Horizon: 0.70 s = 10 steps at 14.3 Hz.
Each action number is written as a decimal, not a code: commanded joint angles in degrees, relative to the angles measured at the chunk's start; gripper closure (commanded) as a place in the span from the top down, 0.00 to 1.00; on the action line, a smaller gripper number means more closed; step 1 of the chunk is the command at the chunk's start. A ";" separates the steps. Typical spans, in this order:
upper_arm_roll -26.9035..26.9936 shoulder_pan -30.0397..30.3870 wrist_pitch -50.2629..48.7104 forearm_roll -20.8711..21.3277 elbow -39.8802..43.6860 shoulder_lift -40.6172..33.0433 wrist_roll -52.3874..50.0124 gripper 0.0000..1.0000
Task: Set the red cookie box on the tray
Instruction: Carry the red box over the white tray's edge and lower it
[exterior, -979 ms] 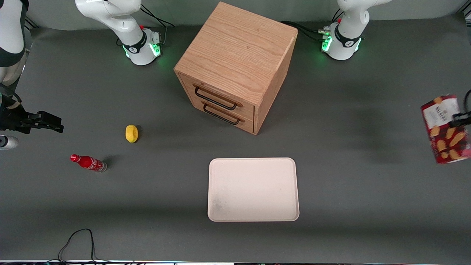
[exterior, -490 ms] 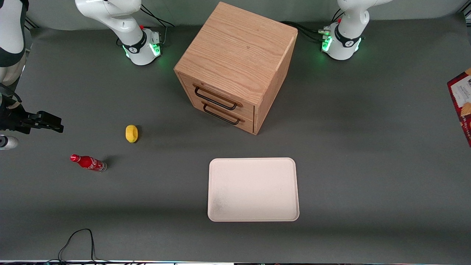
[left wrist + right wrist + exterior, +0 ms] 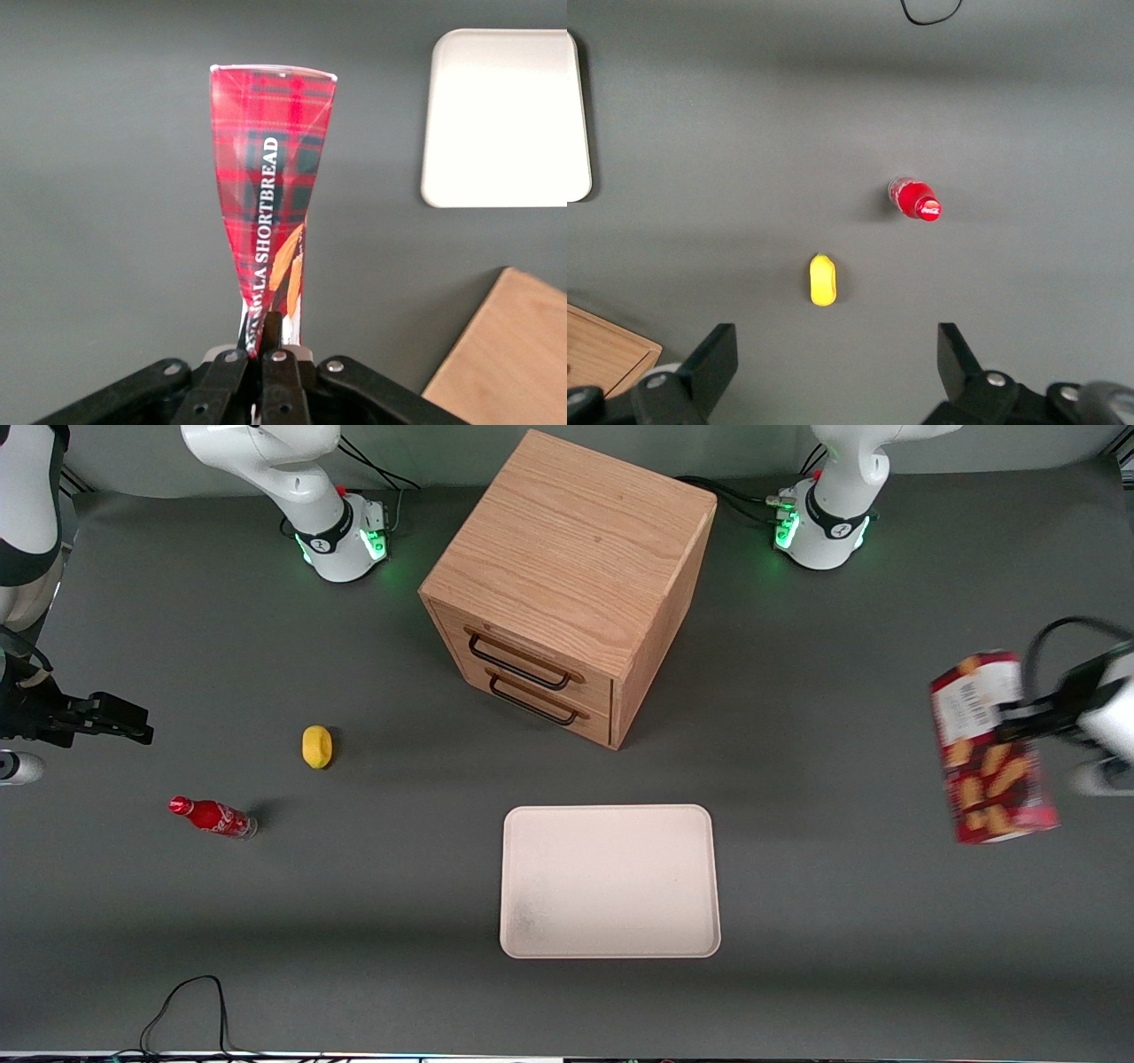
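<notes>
Table (image 3: 842, 921): dark grey mat.
Cabinet (image 3: 567, 576): wooden, 2 drawers, both shut.
Tray (image 3: 609, 881): bare, nothing on it; placing not yet done.
Red cookie box (image 3: 992, 748): lifted off the table, toward the working arm's end, well apart from the tray.
Gripper (image 3: 1019, 722): clamped on the box's upper part.
Left: carry over the tray, lower, let go.

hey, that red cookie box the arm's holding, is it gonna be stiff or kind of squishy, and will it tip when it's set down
The red cookie box probably gives a little: it looks pinched narrow where the gripper clamps one end. It seems light, hanging from that hold above the table. Set on its end it would likely tip, being long and narrow; laid flat on the tray it should stay put.
</notes>
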 commanded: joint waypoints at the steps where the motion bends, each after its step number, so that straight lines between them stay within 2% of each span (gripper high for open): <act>1: 0.92 -7.77 -2.09 1.69 14.17 10.56 -2.95 0.00; 4: 0.92 -13.59 0.28 1.87 19.46 14.63 -10.92 0.00; 7: 1.27 -19.47 2.39 2.83 20.00 14.90 -15.87 0.00; 10: 1.27 -21.07 3.88 3.89 19.74 15.86 -19.91 0.00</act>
